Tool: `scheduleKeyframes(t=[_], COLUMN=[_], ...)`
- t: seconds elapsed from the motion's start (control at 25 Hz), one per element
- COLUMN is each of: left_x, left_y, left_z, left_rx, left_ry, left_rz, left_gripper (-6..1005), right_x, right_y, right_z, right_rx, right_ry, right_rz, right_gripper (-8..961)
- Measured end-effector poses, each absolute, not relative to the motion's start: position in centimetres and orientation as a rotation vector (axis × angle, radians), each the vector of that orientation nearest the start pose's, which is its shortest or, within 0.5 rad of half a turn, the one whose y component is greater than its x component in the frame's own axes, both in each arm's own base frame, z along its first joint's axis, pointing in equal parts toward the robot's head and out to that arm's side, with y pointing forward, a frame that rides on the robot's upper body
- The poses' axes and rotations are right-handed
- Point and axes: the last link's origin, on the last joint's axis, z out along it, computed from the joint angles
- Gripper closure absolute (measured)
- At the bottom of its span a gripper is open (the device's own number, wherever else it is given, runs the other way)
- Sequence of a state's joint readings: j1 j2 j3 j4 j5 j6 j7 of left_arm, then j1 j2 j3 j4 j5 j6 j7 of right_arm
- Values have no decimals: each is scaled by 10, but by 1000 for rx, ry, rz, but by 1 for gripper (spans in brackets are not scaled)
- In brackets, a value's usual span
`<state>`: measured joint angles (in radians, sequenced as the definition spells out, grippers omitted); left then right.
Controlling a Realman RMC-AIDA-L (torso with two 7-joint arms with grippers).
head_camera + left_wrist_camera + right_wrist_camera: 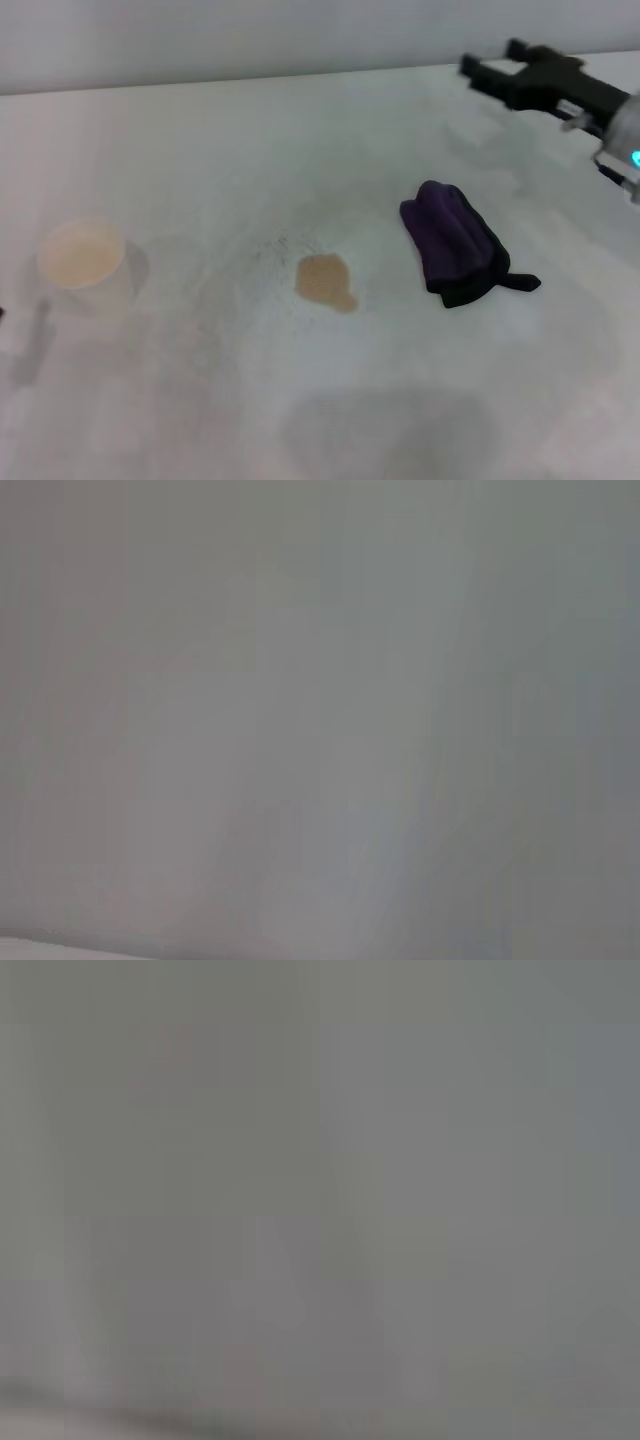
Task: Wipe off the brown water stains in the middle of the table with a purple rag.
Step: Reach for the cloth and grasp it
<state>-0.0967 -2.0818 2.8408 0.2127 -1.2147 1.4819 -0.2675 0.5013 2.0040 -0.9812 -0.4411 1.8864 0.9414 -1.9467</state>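
The purple rag (pixel 455 242) lies bunched on the white table (pixel 300 130), right of centre, with its black tail pointing right. The brown water stain (pixel 325 281) is a small tan patch in the middle of the table, just left of the rag and apart from it. My right gripper (pixel 492 58) hovers at the far right, beyond the rag and well away from it, with its black fingers spread and nothing between them. My left gripper is out of the head view. Both wrist views show only a plain grey surface.
A white paper cup (pixel 84 262) holding pale liquid stands at the left of the table. Faint grey speckled smudges (pixel 275 245) lie just beyond the stain. The table's far edge meets a grey wall (pixel 250 40).
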Motion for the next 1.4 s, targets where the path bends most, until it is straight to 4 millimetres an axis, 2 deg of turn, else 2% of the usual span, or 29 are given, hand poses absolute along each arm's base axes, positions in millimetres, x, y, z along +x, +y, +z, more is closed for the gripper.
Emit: scheduleKeyframes(t=[0.24,0.4,0.52,0.76,0.88,1.12,1.4], left_x=[-375,-376,-374,-372,-371,-367,-367], left_y=[200,203,206,212,214,222,226], left_z=[-18,-15,-15,-16,-15,-14,-12], left_rx=[-1405,-1378,-1372,-1378,-1373,-1379,-1372], left_ry=[-773,-792,-792,-792,-789,-775,-767], left_rz=[-831,-849,-857,-863,-869,-885,-884], left_gripper=[107,107,107,107,108,108,108], right_x=[279,263,257,246,246,257,257], right_y=[405,403,393,363,353,355,362], right_z=[17,17,20,27,23,-1,-16], right_rx=[-2259,-2329,-2345,-2428,-2467,-2501,-2521], right_ry=[765,760,763,841,867,905,903], right_rz=[364,134,-37,-98,-146,-275,-301], right_gripper=[116,116,116,123,145,188,239])
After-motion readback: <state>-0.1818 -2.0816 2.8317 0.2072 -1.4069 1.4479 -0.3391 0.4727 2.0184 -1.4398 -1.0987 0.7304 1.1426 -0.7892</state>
